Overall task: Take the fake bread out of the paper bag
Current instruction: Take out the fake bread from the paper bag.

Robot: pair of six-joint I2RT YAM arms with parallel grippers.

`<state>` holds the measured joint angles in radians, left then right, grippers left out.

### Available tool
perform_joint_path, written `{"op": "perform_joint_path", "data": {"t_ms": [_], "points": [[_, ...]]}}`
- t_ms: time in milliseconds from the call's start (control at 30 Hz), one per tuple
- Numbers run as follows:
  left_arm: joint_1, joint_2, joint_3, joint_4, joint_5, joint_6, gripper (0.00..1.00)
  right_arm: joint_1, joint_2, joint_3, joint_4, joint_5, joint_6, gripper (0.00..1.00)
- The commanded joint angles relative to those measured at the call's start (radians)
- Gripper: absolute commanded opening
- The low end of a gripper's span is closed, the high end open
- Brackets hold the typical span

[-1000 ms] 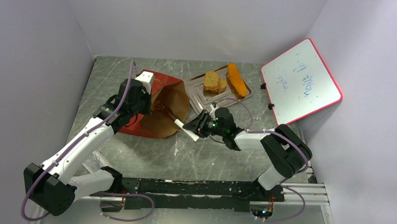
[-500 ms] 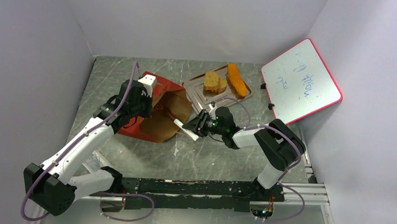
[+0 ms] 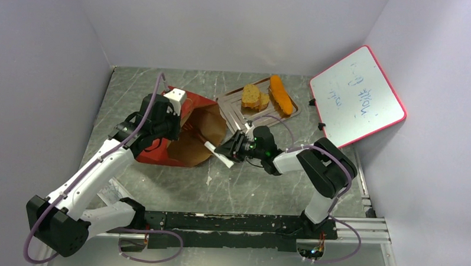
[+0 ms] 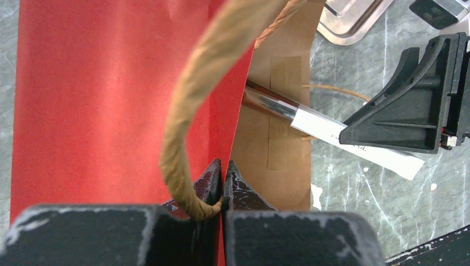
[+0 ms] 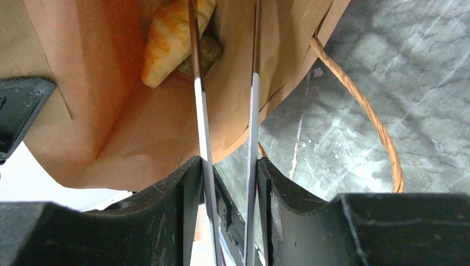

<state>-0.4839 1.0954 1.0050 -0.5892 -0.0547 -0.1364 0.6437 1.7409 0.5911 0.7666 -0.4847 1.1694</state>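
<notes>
1. The step in hand, as I judge it, is the reach into the tall red paper bag with kraft-brown lining [image 3: 188, 150]. It lies tipped over on the grey marbled bench [image 3: 249, 187], its mouth facing my right arm, and there is bread inside to fetch out.
2. My left tool [image 4: 223, 178] has its jaws pressed together on the edge of the bag's red wall, right at the foot of the twisted tan cord handle [image 4: 185, 127]. That grip holds the mouth up and open.
3. My right tool [image 5: 228, 166] is clamped on a pair of thin metal tongs with white-sleeved grips [image 5: 198, 105]. The two blades stand apart and run in through the bag's mouth.
4. A golden ridged croissant-like roll [image 5: 169, 36] lies deep in the bag on the paper. A darker speckled lump sits just beside it, and I cannot identify it.
5. In the right wrist view the left blade crosses the roll's right edge, so the roll sits left of the gap, not between the blades. The tips run out of view, so I cannot tell whether they touch it.
6. Already out are two brown-speckled slices [image 3: 252, 97] and a long orange loaf [image 3: 281, 94]. All lie on the flat grey metal tray [image 3: 231, 106] beyond the bag.
7. The next move, I reckon, calls for sliding the tongs left until the blades straddle the roll. Then I would squeeze and draw back while the left tool holds the mouth steady.
</notes>
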Motion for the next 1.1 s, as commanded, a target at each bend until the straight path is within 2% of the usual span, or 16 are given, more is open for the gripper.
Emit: {"op": "perform_joint_path", "data": {"t_ms": [0, 233, 367, 833, 1067], "points": [[-0.012, -0.039, 0.046, -0.012, -0.003, 0.008, 0.07, 0.009, -0.012, 0.027, 0.031, -0.024, -0.012, 0.43], [-0.012, -0.047, 0.019, 0.026, -0.104, -0.005, 0.07, 0.029, -0.147, -0.001, -0.087, -0.020, -0.045, 0.43], [-0.012, -0.049, -0.001, 0.043, -0.076, -0.012, 0.07, 0.027, -0.184, -0.008, -0.149, 0.003, -0.075, 0.43], [-0.018, -0.060, 0.011, 0.014, 0.048, 0.020, 0.07, 0.030, 0.052, 0.104, -0.020, 0.002, -0.067, 0.43], [-0.025, -0.056, 0.007, 0.017, 0.055, 0.015, 0.07, 0.034, 0.098, 0.182, -0.052, -0.001, -0.077, 0.43]]}}
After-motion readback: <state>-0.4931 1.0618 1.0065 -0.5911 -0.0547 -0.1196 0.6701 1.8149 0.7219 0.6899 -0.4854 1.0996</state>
